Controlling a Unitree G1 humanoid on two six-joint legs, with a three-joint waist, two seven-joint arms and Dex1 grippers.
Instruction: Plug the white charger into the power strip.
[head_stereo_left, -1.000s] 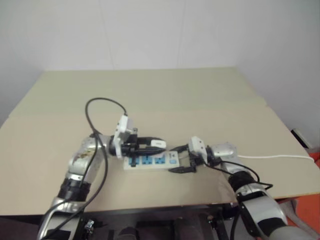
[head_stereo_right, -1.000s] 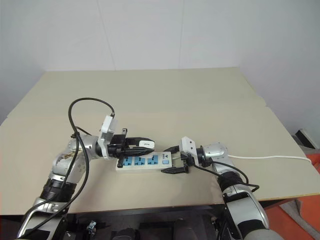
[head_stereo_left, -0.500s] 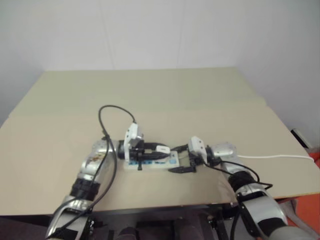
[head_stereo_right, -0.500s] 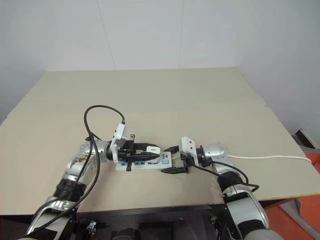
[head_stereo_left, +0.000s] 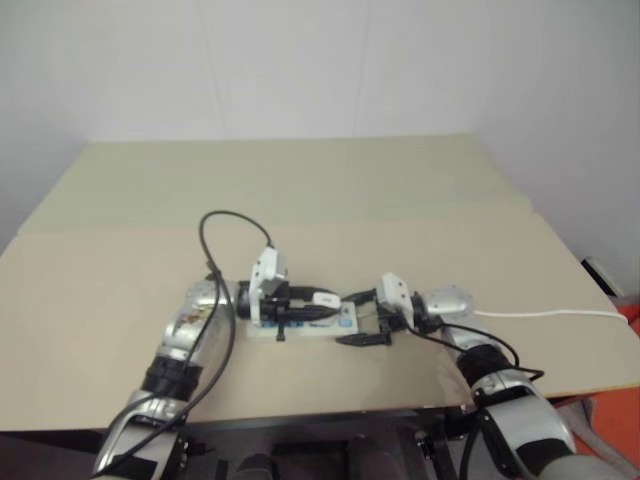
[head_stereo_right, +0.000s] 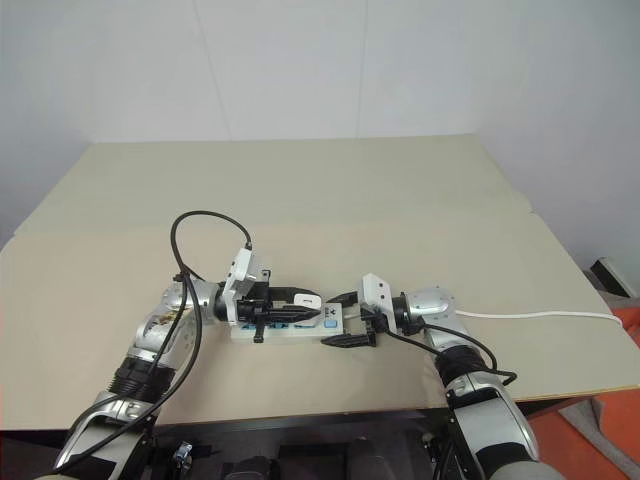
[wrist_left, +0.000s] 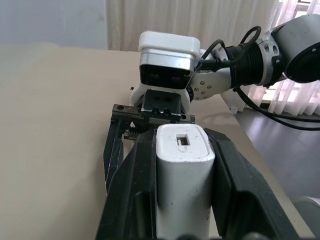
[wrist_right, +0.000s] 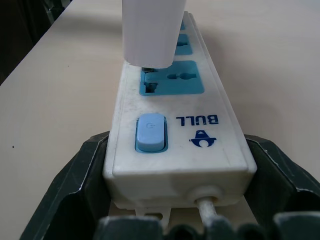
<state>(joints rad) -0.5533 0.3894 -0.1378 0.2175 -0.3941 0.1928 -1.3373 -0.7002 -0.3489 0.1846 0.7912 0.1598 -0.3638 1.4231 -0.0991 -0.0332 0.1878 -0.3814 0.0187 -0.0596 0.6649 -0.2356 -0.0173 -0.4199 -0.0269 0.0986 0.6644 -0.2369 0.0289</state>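
- Two black-fingered robot grippers meet over a white power strip (head_stereo_right: 288, 326) that lies flat near the front edge of a beige table (head_stereo_right: 330, 190).
- The left gripper (wrist_left: 175, 165) is clamped shut on the white charger (wrist_left: 184, 175), one black finger pressed against each long side of the small block.
- The charger is held upright over the strip, its free end (with a small rectangular port) pointing up.
- In the right wrist view, the charger (wrist_right: 150, 30) sits directly over the blue socket face (wrist_right: 171, 82) nearest the strip's switch, with its underside just at that socket; whether the prongs are seated cannot be told.
- The right gripper's two fingers (wrist_right: 75, 180) straddle the cord end of the strip, pressed against both long sides, beside a pale blue switch (wrist_right: 150, 132).
- A thin white cord (head_stereo_right: 540, 315) runs from that end across the table toward the robot's right.
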